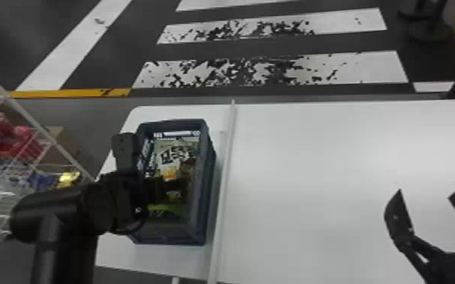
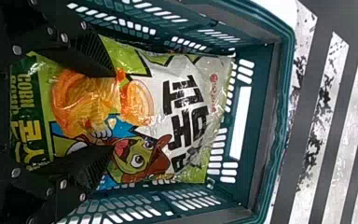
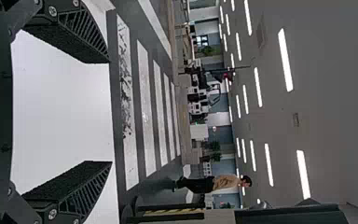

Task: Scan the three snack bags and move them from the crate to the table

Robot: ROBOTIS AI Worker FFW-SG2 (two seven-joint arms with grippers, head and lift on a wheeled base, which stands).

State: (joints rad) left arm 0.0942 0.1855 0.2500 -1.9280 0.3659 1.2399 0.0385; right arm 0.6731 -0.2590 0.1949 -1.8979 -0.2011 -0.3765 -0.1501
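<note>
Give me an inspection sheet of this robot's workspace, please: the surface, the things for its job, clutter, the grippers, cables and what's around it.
Surface: white table.
Job's things: crate on the table, with a green-and-white snack bag inside; total number of bags, cannot tell.
Clutter: long pale strip across the table, beside the crate.
Left gripper: in the crate, fingers apart over the bag.
Right gripper: over the table's right side, fingers apart, holding nothing.
Cables: black cable curving at the left wrist.
Surroundings: wire rack to the left; striped floor beyond the table.
</note>
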